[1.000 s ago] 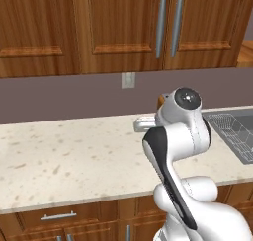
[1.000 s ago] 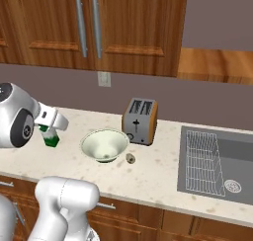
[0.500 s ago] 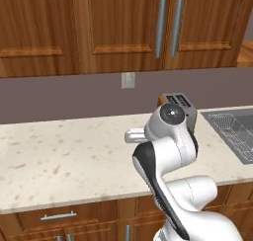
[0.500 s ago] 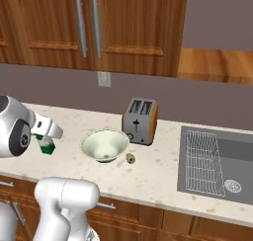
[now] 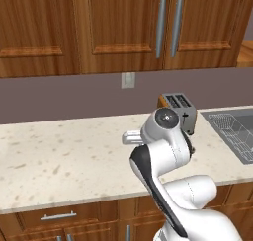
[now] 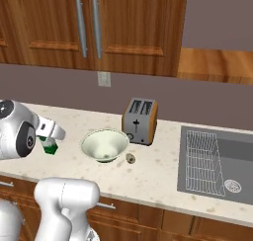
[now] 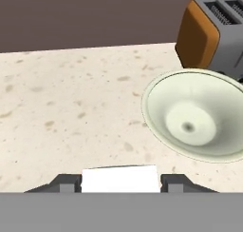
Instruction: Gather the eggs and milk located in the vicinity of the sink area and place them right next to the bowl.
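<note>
My gripper (image 6: 49, 140) is shut on the milk (image 6: 49, 147), a white carton with a green band, low over the counter to the left of the bowl (image 6: 105, 145). Looking along the hand, the carton's white top (image 7: 119, 178) sits between the two dark fingers (image 7: 66, 182), and the pale cream-green bowl (image 7: 194, 114) lies ahead to the right. A small brown oval egg (image 6: 130, 158) rests on the counter just right of the bowl. I cannot tell whether the carton touches the counter. The dark sink (image 6: 217, 158) with its wire rack is at the far right.
A silver and orange toaster (image 6: 140, 120) stands behind the bowl against the wall, also visible ahead of the hand as the toaster (image 7: 213, 31). Speckled counter (image 5: 59, 156) stretches to the left. Wooden cabinets hang above. My own arm (image 5: 163, 151) blocks the bowl in the left base view.
The arm has folded downward and carried the milk slightly lower, toward the counter left of the bowl. The bowl, egg and toaster have not moved.
</note>
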